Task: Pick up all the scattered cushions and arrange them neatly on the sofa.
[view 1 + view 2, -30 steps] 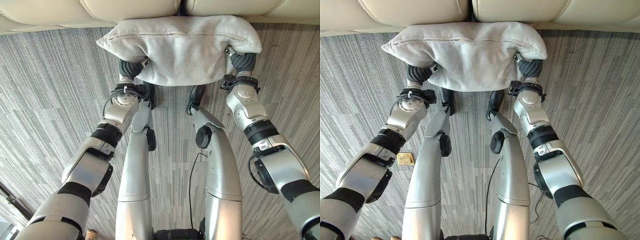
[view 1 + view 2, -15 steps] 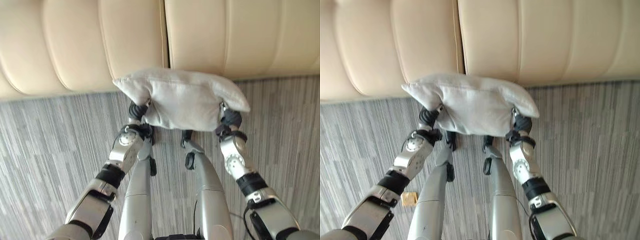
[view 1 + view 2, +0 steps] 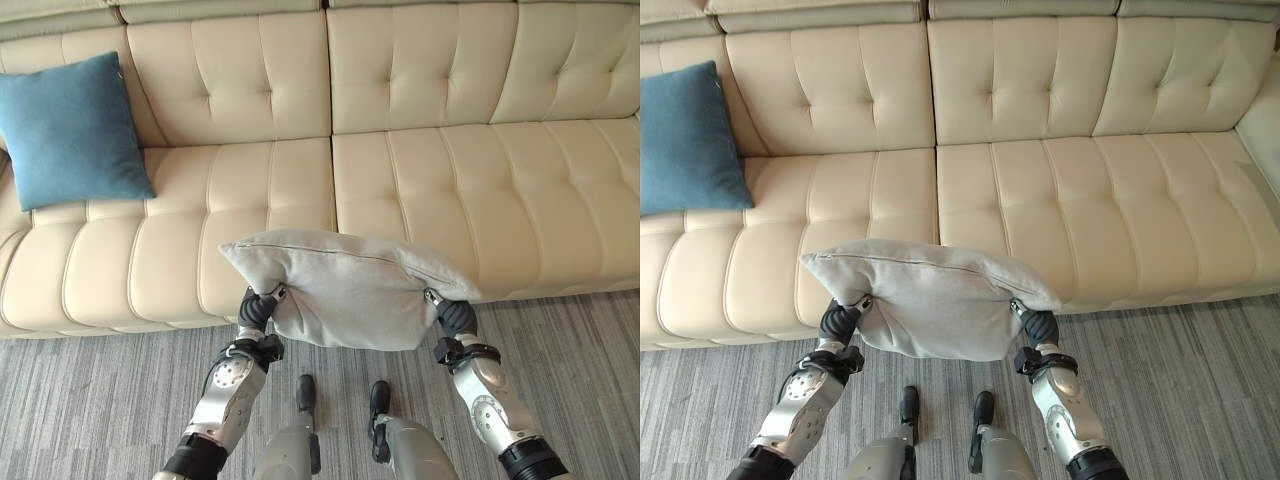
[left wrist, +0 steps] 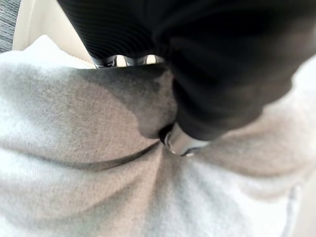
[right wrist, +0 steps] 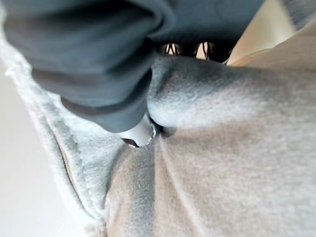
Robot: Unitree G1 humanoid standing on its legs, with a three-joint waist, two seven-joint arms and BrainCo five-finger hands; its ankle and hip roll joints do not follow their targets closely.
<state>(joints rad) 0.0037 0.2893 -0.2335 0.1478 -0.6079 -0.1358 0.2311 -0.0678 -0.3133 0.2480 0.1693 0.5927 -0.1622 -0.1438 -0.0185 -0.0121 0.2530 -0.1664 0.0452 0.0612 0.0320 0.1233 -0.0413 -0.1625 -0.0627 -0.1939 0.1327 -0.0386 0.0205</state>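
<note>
A light grey cushion (image 3: 345,290) hangs flat in the air in front of the cream sofa's (image 3: 480,190) seat edge, at the seam between two seats. My left hand (image 3: 258,312) grips its left underside and my right hand (image 3: 455,318) its right underside. In the left wrist view the thumb (image 4: 180,140) digs into the grey cloth (image 4: 74,173). The right wrist view shows the same pinch, thumb (image 5: 138,133) pressed into the fabric (image 5: 237,163) beside the zip seam. A blue cushion (image 3: 70,130) leans upright against the sofa's back at the far left.
The sofa's middle and right seats (image 3: 1110,210) are bare. Grey striped carpet (image 3: 90,400) runs along the sofa's front.
Both hands have lifted the grey cushion from low over the carpet up to seat height. The camera has tilted up, so much of the sofa and the blue cushion now show.
</note>
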